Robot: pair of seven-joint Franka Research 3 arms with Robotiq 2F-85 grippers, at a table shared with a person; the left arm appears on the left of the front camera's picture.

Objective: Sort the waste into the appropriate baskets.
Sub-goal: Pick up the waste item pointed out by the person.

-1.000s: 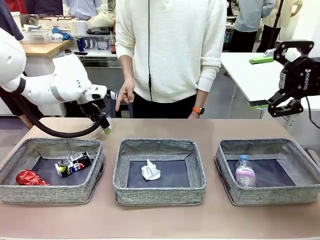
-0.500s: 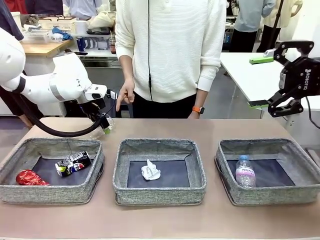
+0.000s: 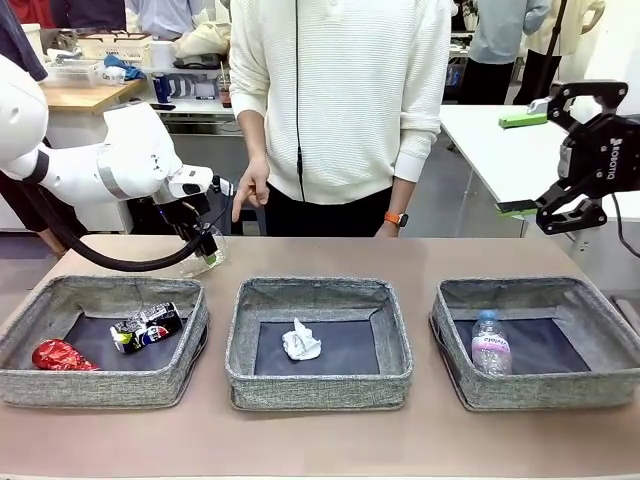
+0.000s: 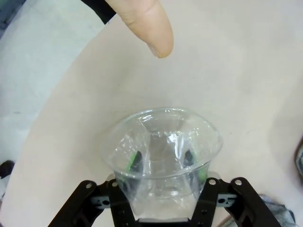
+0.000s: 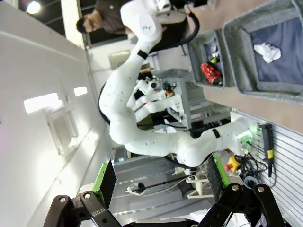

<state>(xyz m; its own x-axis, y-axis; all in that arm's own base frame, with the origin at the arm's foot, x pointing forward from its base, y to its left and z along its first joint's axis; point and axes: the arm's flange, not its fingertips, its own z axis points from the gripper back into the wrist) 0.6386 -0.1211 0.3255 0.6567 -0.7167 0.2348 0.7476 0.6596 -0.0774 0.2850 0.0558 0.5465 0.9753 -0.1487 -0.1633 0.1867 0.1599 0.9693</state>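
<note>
Left pincer [image 3: 207, 256] hung low over the far left part of the bench [image 3: 420, 258], its green-padded fingers [image 4: 134, 160] set on either side of the clear plastic container [image 4: 163, 156] and denting its thin walls. A person's hand [image 3: 250, 193] pointed down just beside that pincer, one fingertip [image 4: 150, 26] hovering beyond the container's open mouth. Nearer the camera than the left pincer sat three grey baskets in a row: the left basket [image 3: 60, 388] held a red can [image 3: 60, 355] and a dark multicoloured can [image 3: 146, 326], the middle basket [image 3: 318, 385] a small white paper ball [image 3: 300, 341], and the right basket [image 3: 540, 392] a pink-labelled clear bottle [image 3: 489, 344]. Right pincer [image 5: 161, 175] hung high, well above and behind the right basket, fingers spread wide and holding nothing.
</note>
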